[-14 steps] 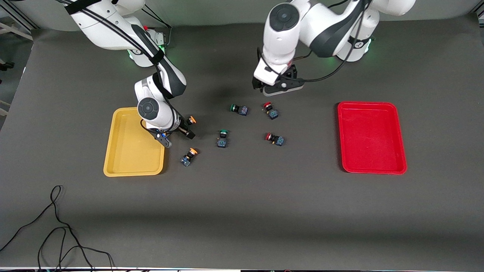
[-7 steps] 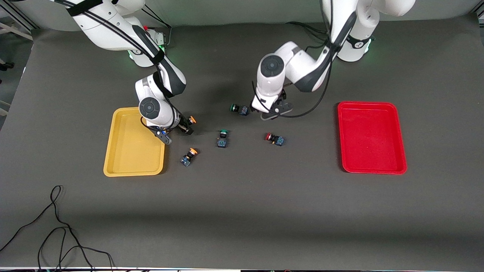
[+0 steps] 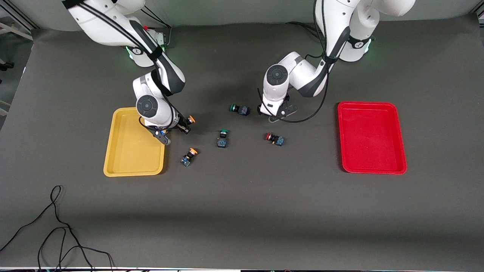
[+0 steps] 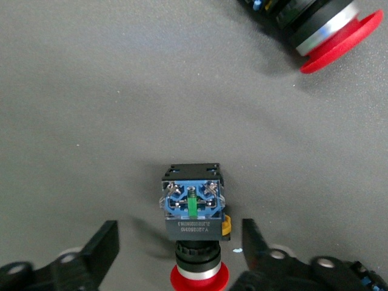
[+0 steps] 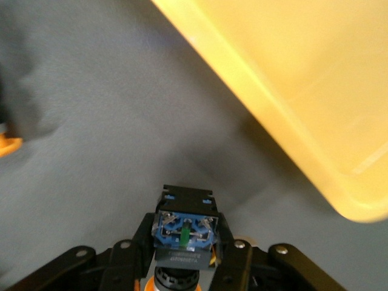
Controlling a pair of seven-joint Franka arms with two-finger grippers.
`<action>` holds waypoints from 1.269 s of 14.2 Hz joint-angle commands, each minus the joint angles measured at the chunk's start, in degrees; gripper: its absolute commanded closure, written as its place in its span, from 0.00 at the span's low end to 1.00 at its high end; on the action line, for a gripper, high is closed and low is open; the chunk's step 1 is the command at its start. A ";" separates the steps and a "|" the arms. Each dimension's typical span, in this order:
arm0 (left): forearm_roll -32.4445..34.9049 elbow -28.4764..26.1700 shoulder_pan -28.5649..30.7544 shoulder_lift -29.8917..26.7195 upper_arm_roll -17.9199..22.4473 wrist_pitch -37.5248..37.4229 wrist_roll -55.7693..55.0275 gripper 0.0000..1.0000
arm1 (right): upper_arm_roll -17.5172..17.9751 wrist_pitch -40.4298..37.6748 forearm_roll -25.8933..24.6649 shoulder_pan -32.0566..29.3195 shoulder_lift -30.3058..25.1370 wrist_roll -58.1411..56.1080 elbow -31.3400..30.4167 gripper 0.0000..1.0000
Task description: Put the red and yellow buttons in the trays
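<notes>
My right gripper [image 3: 184, 127] is shut on a yellow button [image 3: 192, 119] beside the yellow tray [image 3: 128, 151], toward the right arm's end of the table. In the right wrist view the fingers [image 5: 140, 237] clamp the button's blue body [image 5: 183, 229], with the tray's rim [image 5: 291, 121] close by. My left gripper [image 3: 278, 112] is low over a red button, which it hides in the front view. In the left wrist view that button [image 4: 193, 209] lies between the open fingers [image 4: 106, 242]. A second red button [image 3: 275, 139] and a second yellow button [image 3: 188, 156] lie on the mat. The red tray [image 3: 372, 138] holds nothing.
Two green-capped buttons [image 3: 239, 109] [image 3: 222, 138] lie on the mat between the arms. The second red button's cap [image 4: 339, 36] shows in the left wrist view. A black cable [image 3: 56, 234] lies near the front edge, toward the right arm's end.
My left gripper has come down from above the mat onto the red button nearest the arms' bases, fingers either side of it. My right gripper, holding the yellow button, has shifted slightly.
</notes>
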 commanded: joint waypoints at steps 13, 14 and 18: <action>-1.78 14.61 5.12 -11.06 1.03 -28.09 20.58 0.85 | -20.95 -6.10 -2.78 -1.52 -1.35 -27.91 -2.44 0.86; -1.87 14.26 6.60 -13.88 1.21 -29.33 25.33 0.85 | -20.95 -5.57 -2.77 -1.52 -0.99 -27.91 -2.44 0.77; -3.10 13.13 18.09 -20.49 1.21 -38.99 43.79 0.85 | -20.95 -6.18 -2.77 -1.52 -3.61 -27.91 -2.18 0.00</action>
